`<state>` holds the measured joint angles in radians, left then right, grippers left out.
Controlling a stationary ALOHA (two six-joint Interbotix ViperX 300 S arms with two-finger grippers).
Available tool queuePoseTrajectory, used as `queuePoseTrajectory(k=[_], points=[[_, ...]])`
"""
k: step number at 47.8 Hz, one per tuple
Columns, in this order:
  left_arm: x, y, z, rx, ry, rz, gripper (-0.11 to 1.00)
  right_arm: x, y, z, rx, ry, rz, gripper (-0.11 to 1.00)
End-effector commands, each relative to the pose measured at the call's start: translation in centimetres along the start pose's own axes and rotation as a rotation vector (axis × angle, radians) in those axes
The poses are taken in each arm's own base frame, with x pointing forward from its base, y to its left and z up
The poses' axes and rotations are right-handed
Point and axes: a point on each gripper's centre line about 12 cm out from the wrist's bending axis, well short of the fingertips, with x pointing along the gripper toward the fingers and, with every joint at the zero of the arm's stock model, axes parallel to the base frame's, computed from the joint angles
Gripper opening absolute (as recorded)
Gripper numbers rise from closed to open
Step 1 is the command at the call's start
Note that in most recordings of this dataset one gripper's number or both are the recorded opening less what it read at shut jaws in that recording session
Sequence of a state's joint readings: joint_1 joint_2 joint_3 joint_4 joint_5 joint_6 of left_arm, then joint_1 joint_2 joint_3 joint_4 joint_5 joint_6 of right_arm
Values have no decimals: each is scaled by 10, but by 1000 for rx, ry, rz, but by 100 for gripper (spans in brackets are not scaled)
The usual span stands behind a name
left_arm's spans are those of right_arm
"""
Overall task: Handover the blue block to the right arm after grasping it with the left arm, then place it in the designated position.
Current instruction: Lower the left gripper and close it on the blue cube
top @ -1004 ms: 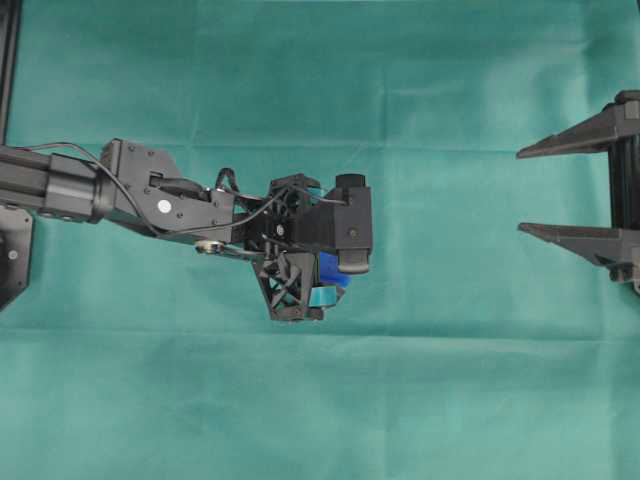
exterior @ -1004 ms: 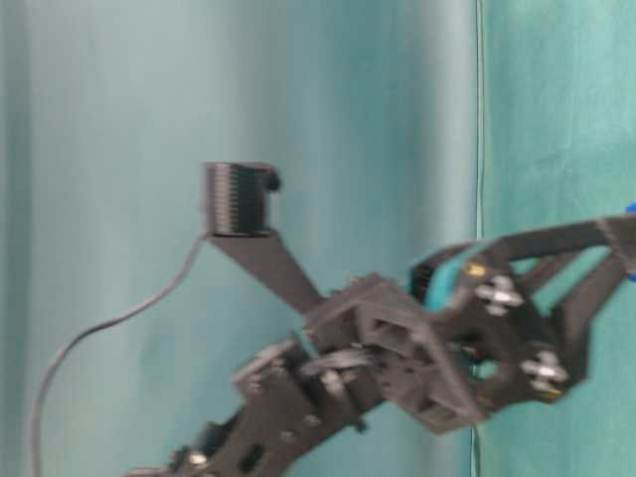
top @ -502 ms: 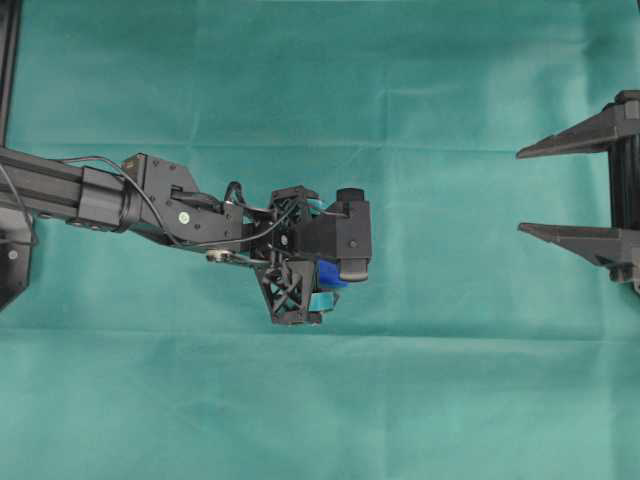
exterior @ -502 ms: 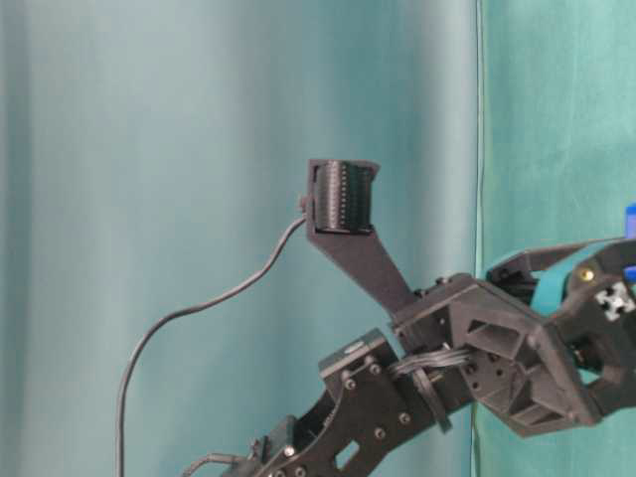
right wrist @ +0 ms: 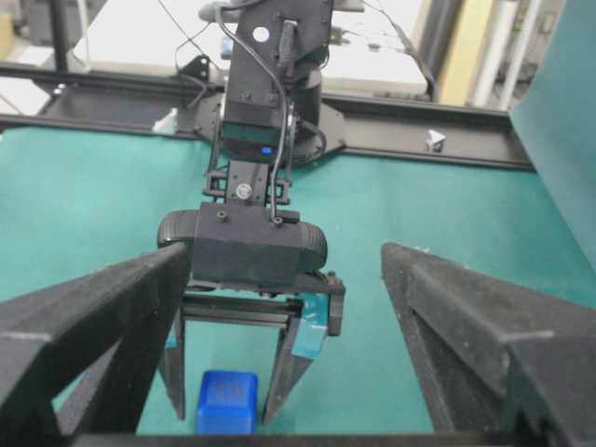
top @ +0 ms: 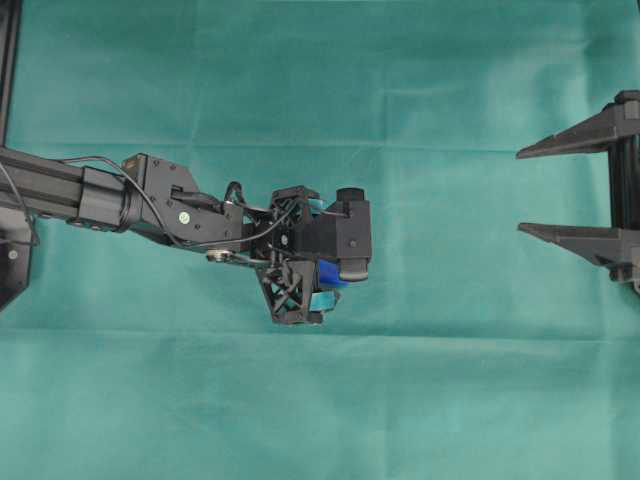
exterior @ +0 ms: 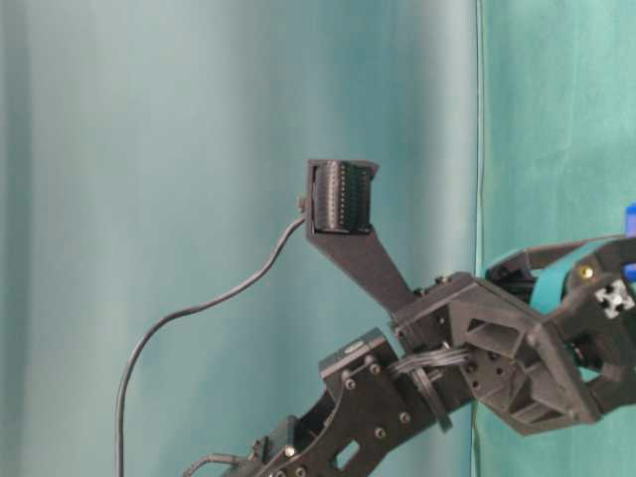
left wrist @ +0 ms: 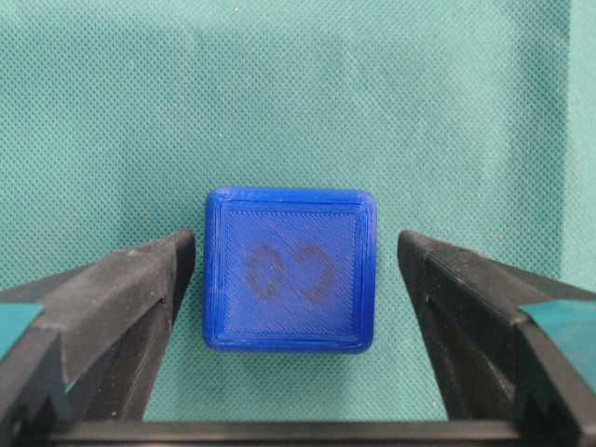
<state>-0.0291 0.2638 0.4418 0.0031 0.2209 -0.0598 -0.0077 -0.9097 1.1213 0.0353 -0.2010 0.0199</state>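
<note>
Overhead view: two black robot arms and one small bright blue cube. The left arm (top: 150,200) reaches from the table's left edge to about its middle, its teal-banded left hand (top: 322,285) pointing down at the green cloth-covered table (top: 450,380). The black wrist camera housing covers most of the hand, so only a sliver of the blue cube (top: 330,273) and a bit of teal tape show beneath it. The right arm is cut off by the table's right edge; only the plain black right hand (top: 520,190) with its two pointed fingers is in view, spread wide with nothing between them, well apart from the cube.

Table-level view: one arm, the left, fills the lower right. Its fingertips run out of the picture, and just a scrap of the blue cube (exterior: 630,243) shows at the right edge.

Left wrist view: the cube (left wrist: 290,270) sits flat on the cloth between the two fingers (left wrist: 121,298), its top face bearing a faint rounded mark. The hand stands apart; a gap shows on each side, narrower on the left, with neither finger touching.

Right wrist view: two wide-spread black fingers (right wrist: 93,307) frame the left hand (right wrist: 223,410) standing over the cube (right wrist: 226,402), whose lower part is cut off.
</note>
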Motion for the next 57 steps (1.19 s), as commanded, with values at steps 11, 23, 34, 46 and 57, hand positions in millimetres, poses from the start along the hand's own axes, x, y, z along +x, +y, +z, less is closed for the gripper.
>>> queuePoseTrajectory(k=[11, 23, 34, 46, 57], points=[[-6, -2, 11, -1, -29, -3, 99, 3, 0, 10, 0, -25, 0, 95], [-7, -2, 12, 1, -38, -4, 49, 3, 0, 10, 0, -22, 0, 95], [-9, -2, 15, 1, -52, -5, 47, 3, 0, 9, 0, -20, -1, 95], [-30, -3, 27, -1, -54, -4, 46, 3, 0, 9, -1, -20, 0, 95], [-78, -5, 53, 7, -122, -9, 47, 3, 0, 10, -4, -22, 0, 95]])
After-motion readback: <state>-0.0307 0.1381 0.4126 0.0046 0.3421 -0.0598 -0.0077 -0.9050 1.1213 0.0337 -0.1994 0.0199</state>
